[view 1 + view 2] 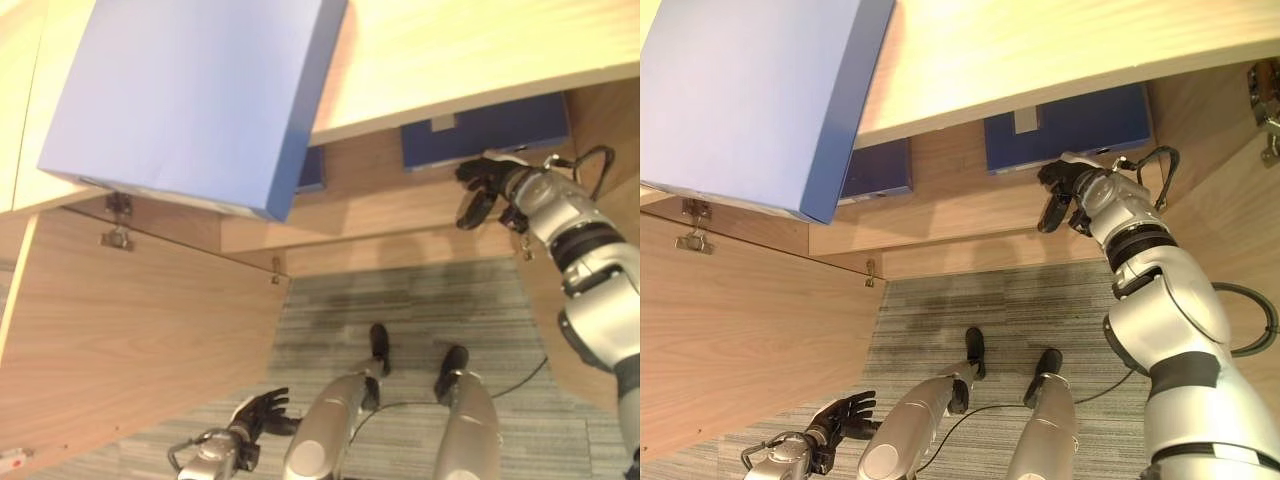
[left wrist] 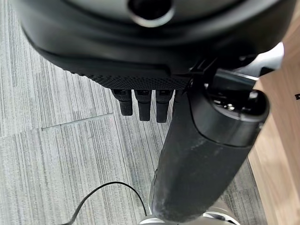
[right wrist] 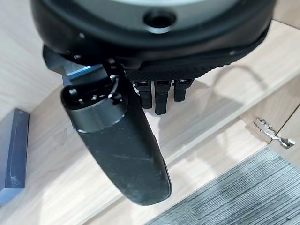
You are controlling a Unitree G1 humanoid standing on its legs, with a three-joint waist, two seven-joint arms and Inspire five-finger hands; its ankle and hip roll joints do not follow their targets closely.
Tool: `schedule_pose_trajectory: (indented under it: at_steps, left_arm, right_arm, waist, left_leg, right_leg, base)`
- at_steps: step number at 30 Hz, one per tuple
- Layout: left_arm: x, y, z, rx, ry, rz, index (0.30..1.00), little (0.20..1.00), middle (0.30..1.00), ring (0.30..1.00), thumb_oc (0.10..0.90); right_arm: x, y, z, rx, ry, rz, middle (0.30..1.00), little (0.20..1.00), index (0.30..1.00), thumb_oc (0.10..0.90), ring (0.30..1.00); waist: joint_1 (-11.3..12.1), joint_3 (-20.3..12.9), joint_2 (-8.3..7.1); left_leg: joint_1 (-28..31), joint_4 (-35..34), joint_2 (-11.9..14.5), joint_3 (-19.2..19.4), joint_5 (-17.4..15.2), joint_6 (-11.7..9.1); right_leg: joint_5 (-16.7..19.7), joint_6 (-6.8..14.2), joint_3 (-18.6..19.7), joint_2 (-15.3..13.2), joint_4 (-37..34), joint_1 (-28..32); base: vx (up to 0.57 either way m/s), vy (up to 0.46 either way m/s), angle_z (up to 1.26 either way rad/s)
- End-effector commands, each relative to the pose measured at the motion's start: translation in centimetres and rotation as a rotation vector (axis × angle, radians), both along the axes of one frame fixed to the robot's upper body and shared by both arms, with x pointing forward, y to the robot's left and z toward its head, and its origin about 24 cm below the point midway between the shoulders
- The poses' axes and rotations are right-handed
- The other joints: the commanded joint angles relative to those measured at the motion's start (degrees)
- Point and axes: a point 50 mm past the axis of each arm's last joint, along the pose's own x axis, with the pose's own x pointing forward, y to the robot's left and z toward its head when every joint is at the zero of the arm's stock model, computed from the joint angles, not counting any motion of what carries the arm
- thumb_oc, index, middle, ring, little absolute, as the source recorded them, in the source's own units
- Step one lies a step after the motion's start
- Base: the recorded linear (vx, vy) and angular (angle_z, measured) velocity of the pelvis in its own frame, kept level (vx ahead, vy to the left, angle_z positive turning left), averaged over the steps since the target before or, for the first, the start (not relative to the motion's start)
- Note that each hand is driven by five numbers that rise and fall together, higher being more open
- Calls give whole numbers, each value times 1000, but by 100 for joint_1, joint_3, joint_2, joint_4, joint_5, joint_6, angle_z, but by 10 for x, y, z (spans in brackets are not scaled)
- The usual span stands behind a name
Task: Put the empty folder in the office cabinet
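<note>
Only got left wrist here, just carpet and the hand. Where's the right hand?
Observer: The right hand is up at the cabinet shelf, open, holding nothing.
Operator: Any folder in there?
Observer: One blue folder lies on the shelf just behind that hand. A second folder lies further left.
Operator: Anything outside?
Observer: A big blue folder lies on the cabinet top, overhanging its front edge above the open door.
</note>
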Motion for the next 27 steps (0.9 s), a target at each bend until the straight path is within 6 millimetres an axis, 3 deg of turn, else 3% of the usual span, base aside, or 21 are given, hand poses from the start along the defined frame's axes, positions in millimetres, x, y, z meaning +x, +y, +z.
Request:
schedule_pose_trajectory:
  at_steps: [1, 3, 4, 6, 7, 13, 16, 18, 19, 22, 24, 26, 27]
  left_arm:
    - [-14, 19, -6, 96, 55, 18, 900, 900, 900, 900, 800]
    - [-14, 18, -6, 95, 57, 15, 900, 900, 900, 900, 800]
    - [-16, 19, -8, 103, 69, 17, 900, 900, 900, 900, 800]
    - [-16, 19, -8, 105, 71, 15, 900, 900, 900, 900, 800]
    - [-18, 18, -10, 109, 85, 14, 900, 900, 900, 900, 800]
    - [-21, 19, -13, 120, 106, 4, 900, 900, 900, 900, 800]
    - [-31, 24, -17, 148, 160, -1, 900, 900, 900, 900, 800]
    - [-31, 26, -17, 156, 162, 0, 900, 900, 900, 900, 800]
    - [-30, 25, -17, 155, 163, -8, 900, 900, 900, 900, 800]
    - [-27, 26, -15, 153, 149, -5, 900, 900, 900, 900, 800]
    - [-19, 25, -12, 144, 122, -10, 900, 900, 900, 900, 800]
    - [-11, 20, -9, 136, 98, -29, 900, 900, 900, 900, 800]
    - [6, 13, -5, 158, 58, -67, 900, 900, 900, 900, 800]
  right_arm:
    - [-19, -48, -28, -183, 193, -178, 900, 900, 900, 800, 900]
    - [-20, -48, -35, -187, 213, -180, 900, 900, 900, 800, 900]
    - [-26, -46, -61, -197, 289, -166, 900, 900, 900, 800, 900]
    - [-27, -45, -66, -202, 304, -159, 900, 900, 900, 800, 900]
    - [-29, -40, -78, -226, 336, -139, 900, 900, 900, 800, 900]
    - [-30, -27, -95, -290, 383, -91, 900, 900, 900, 800, 900]
    - [-34, -4, -123, -204, 429, -32, 900, 900, 900, 800, 900]
    - [-35, -1, -127, -181, 434, -31, 900, 900, 900, 800, 900]
    - [-40, 1, -138, -177, 466, -25, 900, 900, 900, 800, 900]
    - [-43, -1, -143, -188, 478, -26, 900, 900, 900, 800, 900]
    - [-45, -3, -144, -184, 480, -27, 900, 900, 900, 800, 900]
    - [-46, -3, -148, -154, 472, -32, 900, 900, 900, 800, 900]
    - [-49, 3, -157, -101, 462, -27, 900, 900, 900, 800, 900]
  waist:
    - [43, -107, -83]
    - [57, -149, -86]
    - [111, -281, -93]
    - [118, -319, -100]
    - [152, -405, -130]
    - [201, -588, -231]
    - [243, -871, -444]
    - [246, -912, -490]
    - [263, -1010, -567]
    - [280, -1068, -619]
    - [258, -1053, -694]
    - [243, -1073, -812]
    - [160, -1188, -935]
  left_leg:
    - [135, 627, 307, -97, -1122, -380]
    - [205, 524, 300, -105, -1089, -390]
    - [403, 282, 322, -128, -957, -442]
    - [380, 218, 326, -105, -831, -415]
    - [493, 113, 362, -116, -782, -451]
    - [695, -86, 457, -115, -681, -523]
    - [975, -344, 586, -142, -538, -606]
    - [1020, -375, 608, -158, -504, -633]
    - [1110, -432, 642, -204, -481, -656]
    - [1165, -358, 685, -243, -536, -672]
    - [1196, 28, 706, -254, -790, -663]
    - [1292, 576, 662, -332, -1054, -662]
    - [1428, 896, 578, -486, -1141, -683]
  right_leg:
    - [696, 442, 5, 17, -1320, 606]
    - [730, 454, -10, 39, -1430, 679]
    - [800, 465, -75, 124, -1706, 886]
    - [906, 412, -106, 143, -1817, 886]
    - [918, 401, -110, 206, -1982, 1021]
    - [939, 385, -168, 366, -2320, 1284]
    - [961, 349, -204, 584, -2681, 1601]
    - [949, 342, -236, 613, -2726, 1666]
    - [907, 326, -284, 666, -2761, 1767]
    - [835, 302, -337, 680, -2711, 1877]
    - [736, 255, -352, 645, -2620, 1968]
    - [709, 197, -363, 616, -2570, 2031]
    - [764, 185, -372, 635, -2592, 2081]
  base:
    - [34, -46, -4]
    - [40, -58, -1]
    - [-8, -83, 2]
    - [-18, -81, -1]
    - [19, -63, -4]
    - [27, -93, -3]
    - [61, -152, -3]
    - [36, -103, -7]
    - [36, -108, -4]
    - [10, -56, 9]
    - [-29, -26, 12]
    - [-22, 46, 10]
    - [-4, 57, 8]
